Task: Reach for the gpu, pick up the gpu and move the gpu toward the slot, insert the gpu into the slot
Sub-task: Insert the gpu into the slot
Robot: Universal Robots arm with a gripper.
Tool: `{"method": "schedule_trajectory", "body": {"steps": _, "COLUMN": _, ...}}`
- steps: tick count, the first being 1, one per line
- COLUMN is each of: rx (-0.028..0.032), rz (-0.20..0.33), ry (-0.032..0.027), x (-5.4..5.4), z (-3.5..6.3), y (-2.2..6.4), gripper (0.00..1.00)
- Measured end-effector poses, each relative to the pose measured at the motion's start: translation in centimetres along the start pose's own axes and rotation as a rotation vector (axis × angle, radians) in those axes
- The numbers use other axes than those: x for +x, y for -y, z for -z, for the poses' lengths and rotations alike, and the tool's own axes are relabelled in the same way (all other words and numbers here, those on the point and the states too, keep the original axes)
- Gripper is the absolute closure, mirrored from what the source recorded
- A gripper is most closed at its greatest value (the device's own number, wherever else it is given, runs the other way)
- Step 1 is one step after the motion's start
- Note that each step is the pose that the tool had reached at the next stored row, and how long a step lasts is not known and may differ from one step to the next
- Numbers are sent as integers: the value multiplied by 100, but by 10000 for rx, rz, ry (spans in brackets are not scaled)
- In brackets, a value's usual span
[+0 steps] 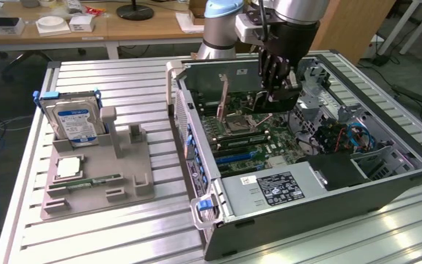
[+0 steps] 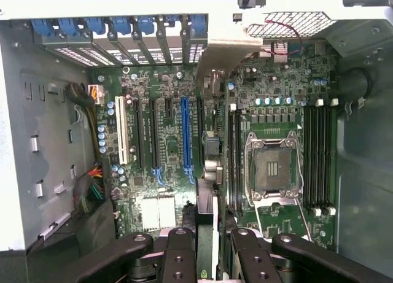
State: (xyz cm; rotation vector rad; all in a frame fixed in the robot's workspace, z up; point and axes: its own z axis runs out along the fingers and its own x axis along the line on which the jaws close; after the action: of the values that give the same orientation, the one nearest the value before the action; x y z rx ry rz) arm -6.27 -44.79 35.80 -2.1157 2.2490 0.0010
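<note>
End effector (image 2: 209, 243): black fingers (image 2: 179, 252) are pinching the gpu by its two flat faces, with the jaws partly closed on it.
Gpu (image 2: 206, 224): riding edge-on between the fingers, hanging inside the open computer case (image 1: 306, 220) above the motherboard (image 2: 153, 191), and not yet seated.
Slot (image 2: 185, 135): a long blue connector, lying just beside the card's line and apart from it.
Step in hand: judging by this layout, the arm is carrying the gpu toward the slot.
Doing it well: this is calling for the card's lower edge to be running parallel to the blue connector and sitting straight over it, with the card staying upright in the grip.
Risk: a tilted or offset approach is likely to be striking the neighbouring black slots (image 2: 140, 135) or the small capacitors (image 2: 102, 139) beside them.
</note>
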Motion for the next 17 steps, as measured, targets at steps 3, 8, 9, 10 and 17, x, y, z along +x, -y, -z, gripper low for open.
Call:
{"method": "schedule_trajectory", "body": {"steps": 3, "rx": 0, "rz": 0, "ry": 0, "x": 2, "z": -19, "y": -17, "gripper": 73}}
{"method": "schedule_trajectory", "body": {"steps": 8, "rx": 0, "rz": 1, "ry": 0, "x": 4, "z": -54, "y": -25, "gripper": 73}}
{"method": "schedule_trajectory", "body": {"steps": 9, "rx": -5, "rz": 1, "ry": 0, "x": 4, "z": -62, "y": -25, "gripper": 73}}
{"method": "schedule_trajectory", "body": {"steps": 10, "rx": -18, "rz": -1, "ry": -1, "x": 5, "z": -71, "y": -26, "gripper": 73}}
{"method": "schedule_trajectory", "body": {"steps": 17, "rx": -163, "rz": -8, "ry": -10, "x": 9, "z": -122, "y": -28, "gripper": 73}}
